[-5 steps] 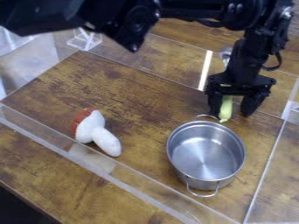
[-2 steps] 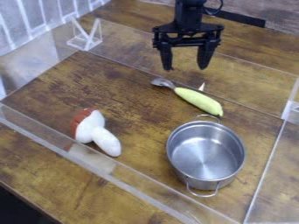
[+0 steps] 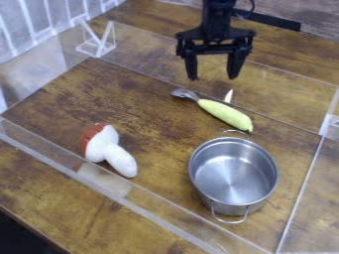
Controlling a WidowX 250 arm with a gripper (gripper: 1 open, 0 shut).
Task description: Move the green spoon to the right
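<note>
The green spoon (image 3: 220, 109) lies flat on the wooden table, its yellow-green handle pointing toward the lower right and its small silver bowl toward the upper left, just above the pot. My gripper (image 3: 215, 67) hangs above and behind the spoon, pointing down. Its two dark fingers are spread apart with nothing between them, clear of the spoon.
A steel pot (image 3: 233, 174) stands in front of the spoon. A white mushroom-shaped toy with a red cap (image 3: 109, 149) lies at the left. Clear plastic walls (image 3: 133, 213) edge the table, and a clear stand (image 3: 93, 40) sits at the back left.
One second ago the gripper was low at the spoon on the right side. It has let the spoon go, risen and moved left; the spoon now lies uncovered. Since 0.4 s ago almost nothing moved.
</note>
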